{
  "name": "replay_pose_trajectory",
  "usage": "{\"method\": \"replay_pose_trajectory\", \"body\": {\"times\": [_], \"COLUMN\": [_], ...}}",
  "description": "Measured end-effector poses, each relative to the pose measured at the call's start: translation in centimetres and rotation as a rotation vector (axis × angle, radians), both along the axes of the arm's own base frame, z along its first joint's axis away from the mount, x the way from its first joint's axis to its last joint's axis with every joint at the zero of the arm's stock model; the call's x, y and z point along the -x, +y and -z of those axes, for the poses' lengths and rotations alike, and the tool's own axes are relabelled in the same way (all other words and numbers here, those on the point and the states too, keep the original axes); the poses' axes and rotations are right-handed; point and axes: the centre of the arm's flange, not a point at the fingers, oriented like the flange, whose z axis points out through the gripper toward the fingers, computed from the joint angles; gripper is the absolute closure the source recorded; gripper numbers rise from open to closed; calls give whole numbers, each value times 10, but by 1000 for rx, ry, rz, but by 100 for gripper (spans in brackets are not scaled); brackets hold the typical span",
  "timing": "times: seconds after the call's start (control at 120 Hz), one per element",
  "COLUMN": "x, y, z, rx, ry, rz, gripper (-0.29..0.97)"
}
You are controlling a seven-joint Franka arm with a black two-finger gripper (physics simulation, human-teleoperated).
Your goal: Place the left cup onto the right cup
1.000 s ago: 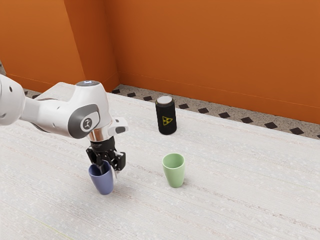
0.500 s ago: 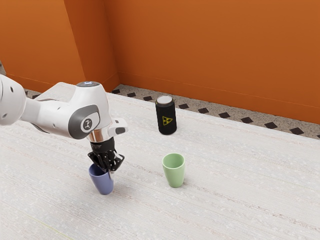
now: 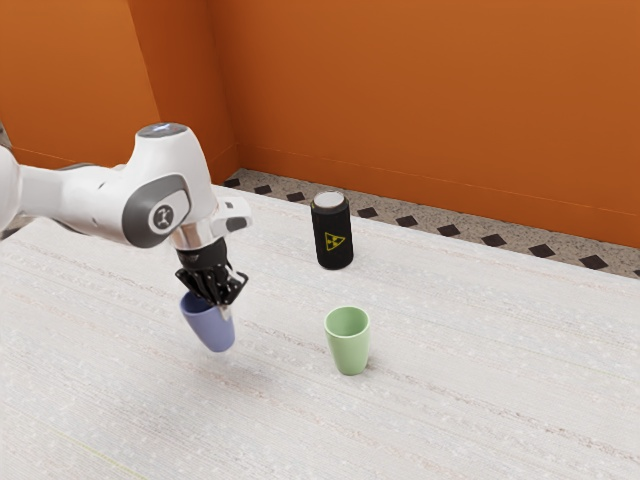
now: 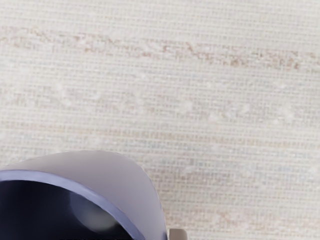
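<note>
Lifting is the change: the gripper [image 3: 217, 297], fingers pinched nearly together on the rim of the blue cup [image 3: 208, 324], has raised it off the table [image 3: 480, 380], where it stood half a second ago. It now hangs tilted in the air with its shadow beneath it. The grasp looks to have held, so I judge the carry comes next. The green cup [image 3: 347, 340] stands upright and untouched, well apart at about 3 o'clock from the blue cup in the exterior view, with a black can [image 3: 332, 230] at its 12 o'clock.
</note>
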Motion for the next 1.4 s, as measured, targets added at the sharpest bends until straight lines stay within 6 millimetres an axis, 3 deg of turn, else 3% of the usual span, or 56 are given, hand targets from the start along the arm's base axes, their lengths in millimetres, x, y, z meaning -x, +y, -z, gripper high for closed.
{"method": "replay_pose_trajectory", "body": {"times": [0.217, 0.542, 0.825, 0.983, 1.4], "x": [-11, -1, 4, 2, -31], "y": [-9, -49, -84, -115, -156], "z": [-45, -90, -96, -101, -97], "rx": [2, -9, -13, -23, -24], "ry": [-27, -28, -5, -14, -23], "rz": [19, 107, 177, 237, 298], "gripper": [78, 78, 78, 78, 78]}}
